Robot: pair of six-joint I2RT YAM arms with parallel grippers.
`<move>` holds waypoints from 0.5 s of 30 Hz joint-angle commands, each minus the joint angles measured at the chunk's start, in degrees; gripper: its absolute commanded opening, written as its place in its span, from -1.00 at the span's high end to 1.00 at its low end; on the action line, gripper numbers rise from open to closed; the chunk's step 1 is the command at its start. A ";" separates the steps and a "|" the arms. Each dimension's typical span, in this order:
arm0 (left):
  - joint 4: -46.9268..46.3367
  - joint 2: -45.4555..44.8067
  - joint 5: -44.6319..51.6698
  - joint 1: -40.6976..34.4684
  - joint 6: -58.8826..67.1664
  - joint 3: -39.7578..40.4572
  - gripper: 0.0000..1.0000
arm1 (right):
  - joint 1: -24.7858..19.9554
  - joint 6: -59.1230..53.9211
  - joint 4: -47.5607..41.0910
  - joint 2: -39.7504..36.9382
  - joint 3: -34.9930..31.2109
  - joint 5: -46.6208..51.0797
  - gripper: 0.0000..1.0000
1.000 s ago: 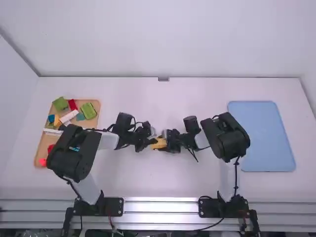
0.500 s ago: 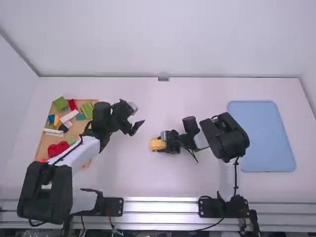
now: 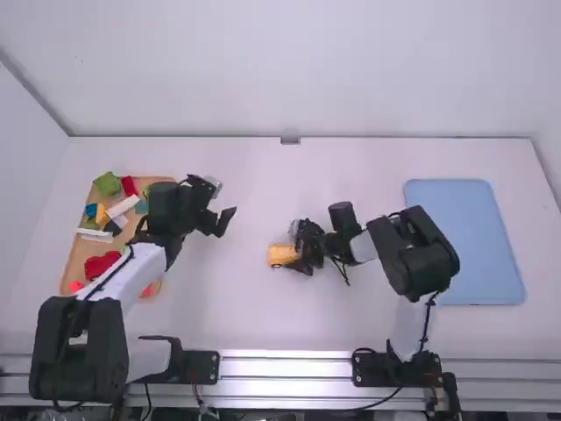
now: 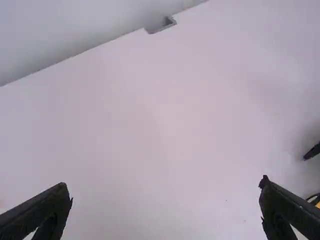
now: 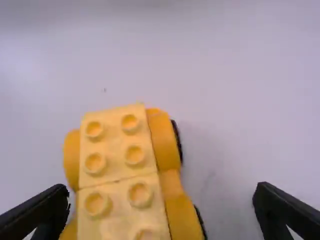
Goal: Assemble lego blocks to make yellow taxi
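The yellow taxi body [image 3: 281,255] rests on the middle of the table, with my right gripper [image 3: 307,247] close at its right side. In the right wrist view the taxi body [image 5: 120,172] shows pale yellow studded bricks on top, orange-yellow fenders and black wheel edges; my right gripper [image 5: 161,192] stands open around and above it, both fingers apart from the bricks. My left gripper [image 3: 221,221] is beside the brick tray, well left of the taxi. Seen from its wrist, the left gripper [image 4: 165,187] is wide open over bare table, holding nothing.
A wooden tray [image 3: 77,254] at the left holds green, red, white, blue and yellow bricks, partly under the left arm. A blue tray [image 3: 469,241] lies at the right. The table's back edge meets a white wall.
My left gripper has let go of the taxi and pulled back left toward the brick tray. The right gripper has opened and shifted slightly right; the taxi remains in the middle.
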 commanded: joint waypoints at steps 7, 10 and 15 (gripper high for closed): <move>-0.13 -0.90 1.49 0.72 -3.23 0.87 -0.98 | -2.49 5.35 -9.40 -26.67 0.07 4.50 -0.96; 2.32 -1.16 1.11 1.18 -4.24 0.87 -0.98 | -1.16 10.38 -2.32 -30.58 0.13 4.76 -0.97; 3.48 -3.69 -10.34 1.18 -20.87 1.03 -0.98 | 1.77 18.40 2.27 -28.41 5.70 4.72 -0.97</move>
